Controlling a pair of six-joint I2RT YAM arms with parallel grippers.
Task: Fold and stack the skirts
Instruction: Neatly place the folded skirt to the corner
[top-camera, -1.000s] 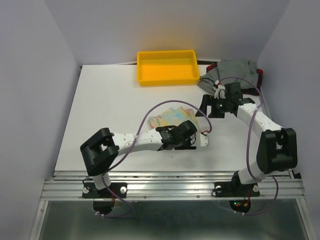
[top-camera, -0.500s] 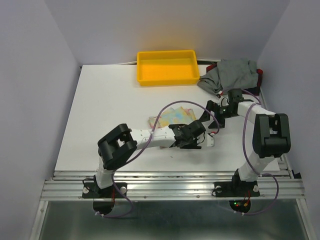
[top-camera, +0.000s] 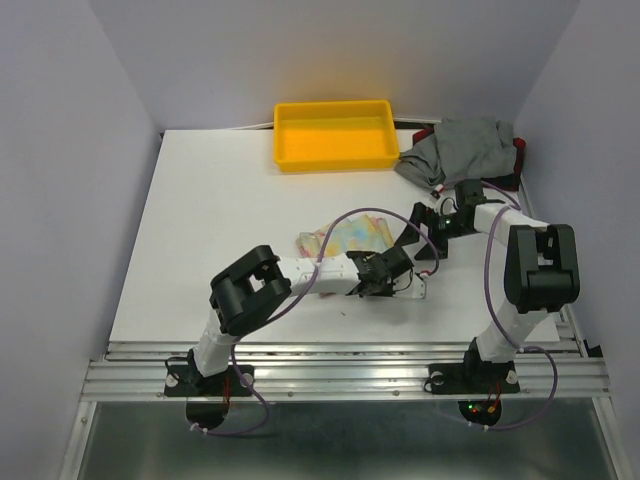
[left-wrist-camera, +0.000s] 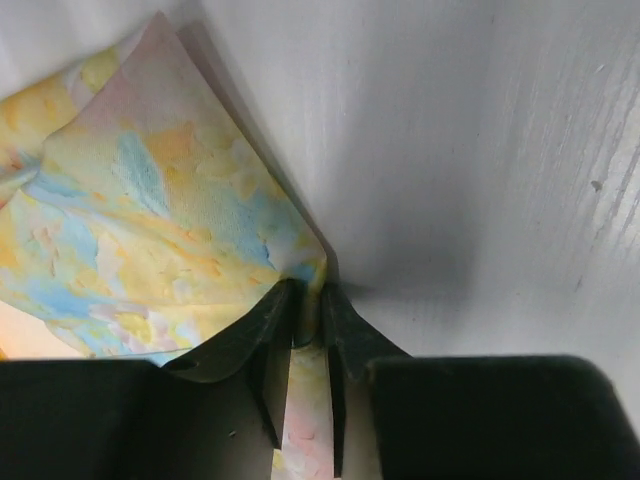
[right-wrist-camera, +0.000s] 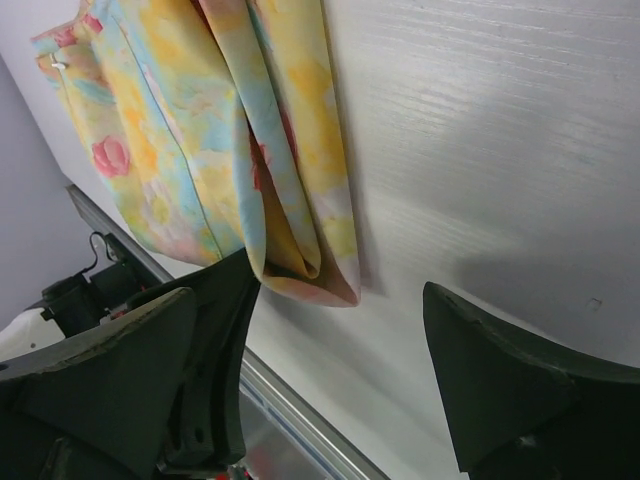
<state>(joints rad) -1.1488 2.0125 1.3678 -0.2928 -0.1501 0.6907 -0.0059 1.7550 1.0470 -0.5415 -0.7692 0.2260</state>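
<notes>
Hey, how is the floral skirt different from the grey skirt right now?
The floral skirt lies mostly flat in the middle of the table; the grey skirt is bunched in a heap at its far right corner. The left end effector pinches a corner of the floral skirt; nothing grips the grey skirt. Both are soft cloth.

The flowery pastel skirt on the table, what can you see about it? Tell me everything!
The pastel floral cloth skirt is thin, soft fabric in pale yellow, pink and light blue. It lies folded in layers on the white table, near the middle. The left gripper pinches one corner; a folded edge sits between the fingers of the open right gripper, ungripped.
</notes>
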